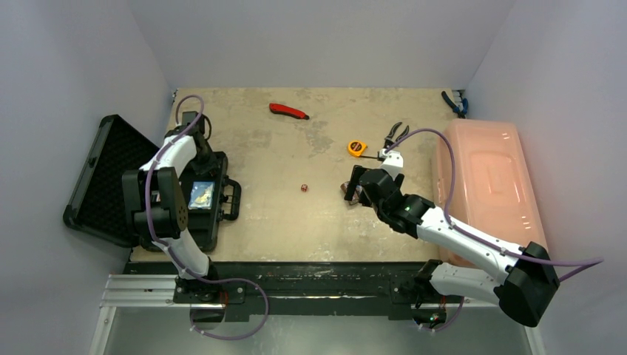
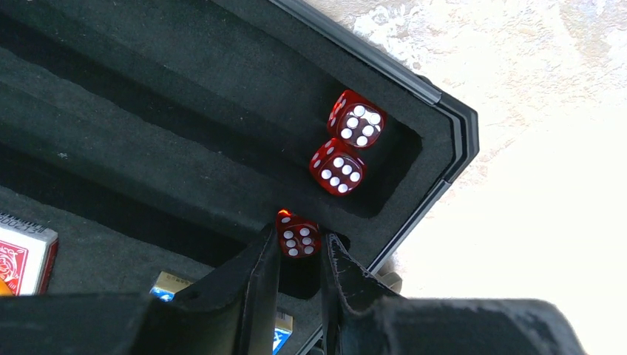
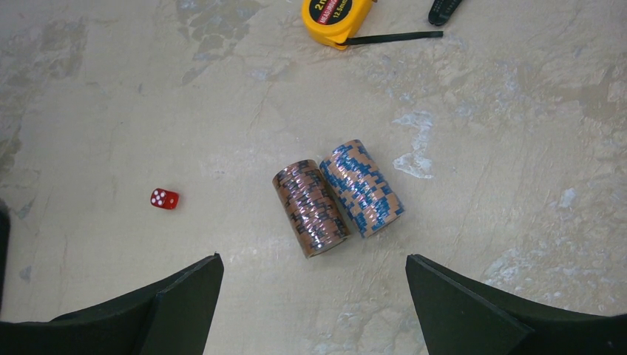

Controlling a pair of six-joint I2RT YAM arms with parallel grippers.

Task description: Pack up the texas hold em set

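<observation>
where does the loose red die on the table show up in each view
top external: the loose red die sits about mid-picture, below and left of the yellow tape measure.
left wrist: not in it; the red dice there are others, in the case.
right wrist: left of centre, left of the two chip rolls.
shared landmark: the tape measure, at the top edge of the right wrist view.

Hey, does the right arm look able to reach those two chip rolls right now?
Probably yes: the right gripper hangs open right over the brown chip roll and blue chip roll, lying side by side on the table, nothing in between.
</observation>
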